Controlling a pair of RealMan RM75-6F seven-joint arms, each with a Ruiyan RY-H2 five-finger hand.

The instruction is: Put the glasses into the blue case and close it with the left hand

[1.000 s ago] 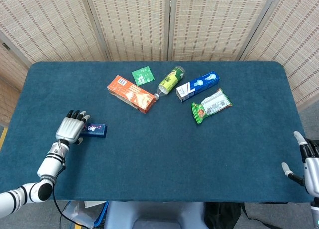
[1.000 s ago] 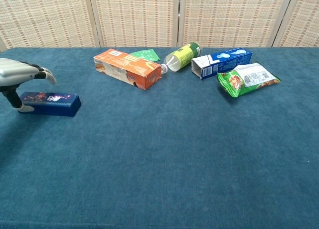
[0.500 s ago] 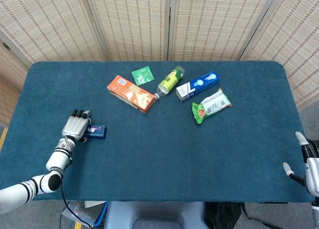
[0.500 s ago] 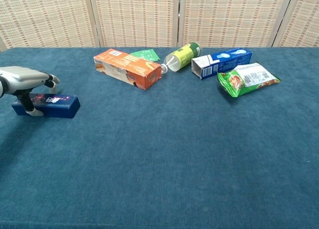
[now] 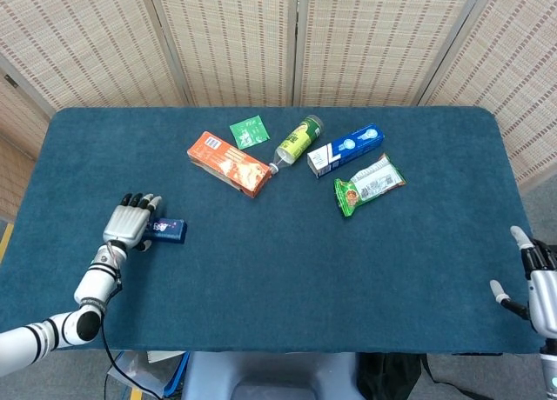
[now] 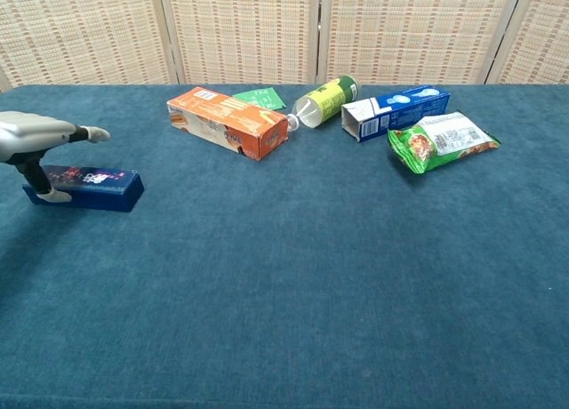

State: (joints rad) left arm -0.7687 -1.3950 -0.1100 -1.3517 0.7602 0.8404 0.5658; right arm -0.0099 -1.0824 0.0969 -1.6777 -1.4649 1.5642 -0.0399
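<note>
Blue case (image 6: 84, 188): lower left of frame, lid down, on table (image 5: 287, 270). Left hand (image 5: 129, 226): fingers (image 5: 137, 200) apart over its left end. Advice: press flat, evenly. Right hand (image 5: 533, 283): lower right, fingers apart, idle.

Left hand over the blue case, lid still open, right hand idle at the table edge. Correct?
Not quite: the blue case is closed, as the chest view shows. The rest holds: the left hand is over it, and the right hand sits idle at the table edge.
</note>
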